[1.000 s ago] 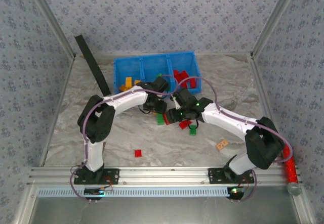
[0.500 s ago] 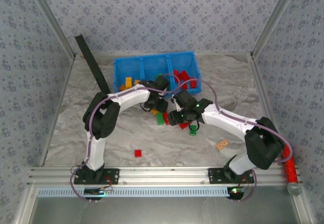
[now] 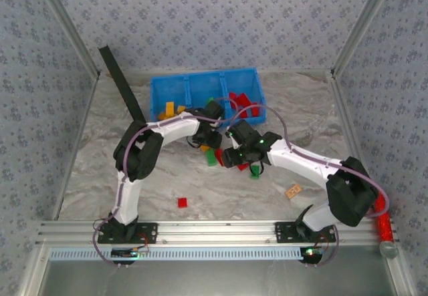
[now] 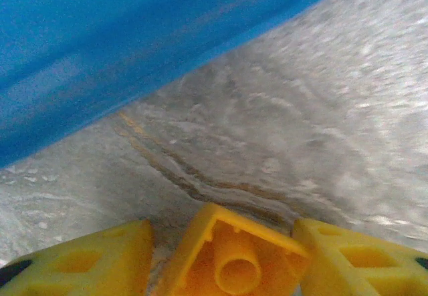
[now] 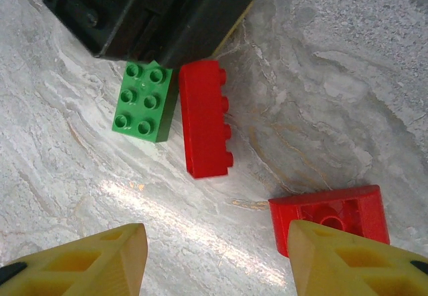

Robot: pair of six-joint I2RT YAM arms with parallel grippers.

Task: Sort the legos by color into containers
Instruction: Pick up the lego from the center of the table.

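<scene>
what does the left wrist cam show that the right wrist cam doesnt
Left wrist: the blue bin up close and an orange brick between the left gripper fingers. Right wrist: a green brick, a long red brick beside it, a second red brick, black robot hardware at the top, and the right gripper open. Both: yellow fingertips and the marbled table.

I see a pale tan tile (image 3: 293,190) on the marbled table (image 3: 87,169). A red glittery cylinder (image 3: 382,224) lies far right, a black strip (image 3: 122,85) back-left.
</scene>
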